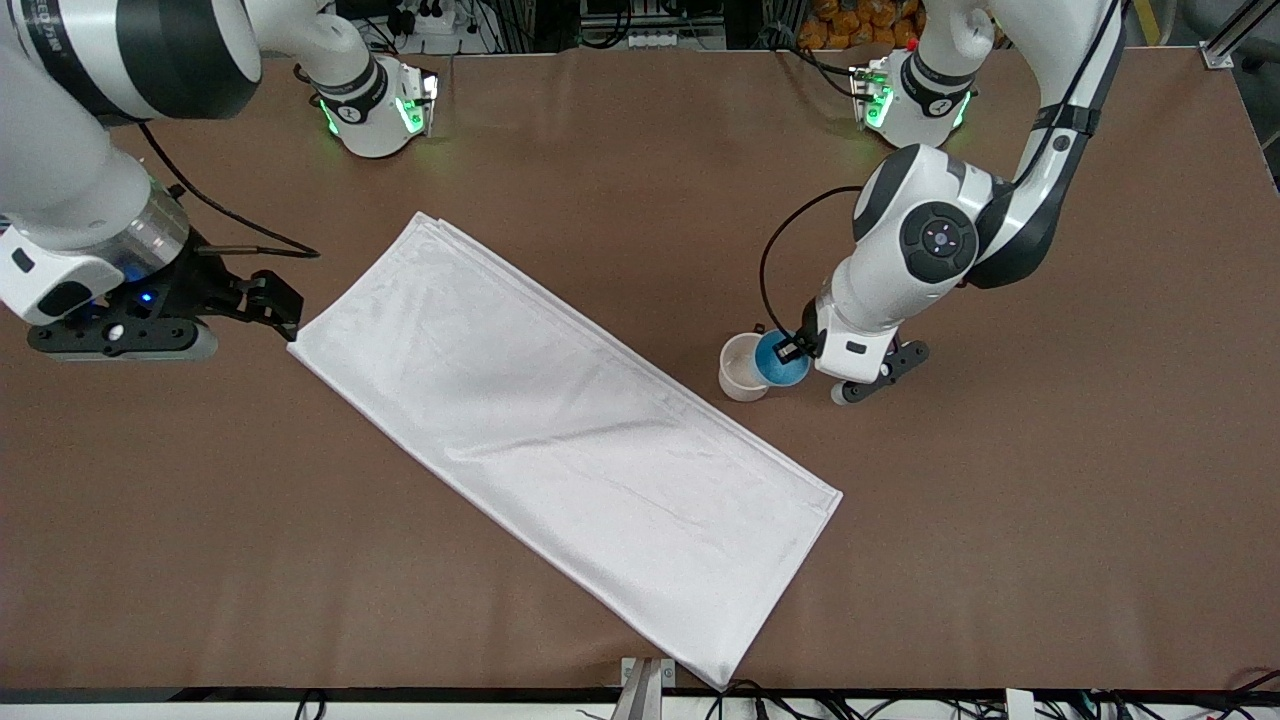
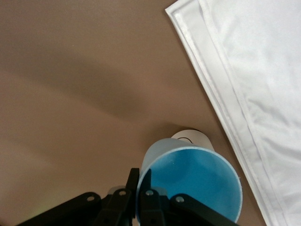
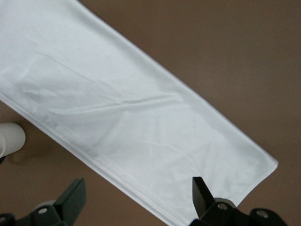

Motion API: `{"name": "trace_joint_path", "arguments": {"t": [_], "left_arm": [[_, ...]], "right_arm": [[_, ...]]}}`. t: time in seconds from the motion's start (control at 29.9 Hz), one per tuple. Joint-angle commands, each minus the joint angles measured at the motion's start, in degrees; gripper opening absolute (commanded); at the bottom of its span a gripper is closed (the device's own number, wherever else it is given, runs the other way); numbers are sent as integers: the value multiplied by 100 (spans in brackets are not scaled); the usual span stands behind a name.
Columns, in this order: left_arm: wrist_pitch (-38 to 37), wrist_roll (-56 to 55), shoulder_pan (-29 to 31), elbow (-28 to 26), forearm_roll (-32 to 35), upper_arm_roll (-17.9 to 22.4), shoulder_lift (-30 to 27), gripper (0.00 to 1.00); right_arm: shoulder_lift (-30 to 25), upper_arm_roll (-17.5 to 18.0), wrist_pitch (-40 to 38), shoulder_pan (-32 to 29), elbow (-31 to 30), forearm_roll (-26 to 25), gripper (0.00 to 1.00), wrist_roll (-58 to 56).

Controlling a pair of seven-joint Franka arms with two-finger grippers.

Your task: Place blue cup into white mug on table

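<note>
The blue cup [image 1: 781,359] is held off the table [image 1: 1000,520] by the left hand [image 1: 800,349], whose fingers are clamped shut on its rim, one inside the wall and one outside, as is seen in the left wrist view [image 2: 188,181]. The cup is carried mouth-up and somewhat tilted, just beside the white mug [image 1: 742,366] and partly overlapping it in the front view; whether the two touch cannot be told. In the left wrist view only a sliver of the mug's [image 2: 190,136] rim is seen past the cup's wall, so the cup is judged to be close to, but not yet centred over, the mug's mouth. The cup is judged to be light, stiff plastic with a smooth, possibly slippery wall; a pinch on the rim is thought adequate, provided that the cup is brought level before release, since it is only slightly narrower than the mug and could catch on the rim or tip the light mug over. Next to the mug, on the side away from the left hand, a white folded cloth [image 1: 560,440] is spread on the table. The right hand [image 1: 255,305] is moving with its fingers wide apart and empty, over the cloth's corner at the right arm's end of the table.
</note>
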Motion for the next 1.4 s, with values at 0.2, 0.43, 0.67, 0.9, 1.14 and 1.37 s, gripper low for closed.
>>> {"name": "trace_joint_path", "arguments": {"t": [0.2, 0.43, 0.67, 0.9, 1.14, 1.37], "left_arm": [[572, -434, -59, -590, 285, -137, -216, 0], [792, -469, -155, -774, 329, -137, -120, 0], [801, -522, -226, -810, 382, -137, 47, 0], [897, -548, -217, -810, 505, -129, 162, 0], [1003, -548, -147, -696, 672, -111, 372, 26], [950, -513, -138, -581, 751, -102, 434, 100]], "right_arm": [[-114, -19, 14, -167, -140, -4, 100, -126], [-140, -28, -540, -193, 396, -21, 100, -170], [-96, -11, -522, -255, 458, 189, 100, -161], [-105, -28, -575, -351, 449, 295, 100, -161], [-131, -20, -610, -395, 431, 295, 100, -170], [-140, 725, -610, -1219, 458, 304, 100, -179]]}}
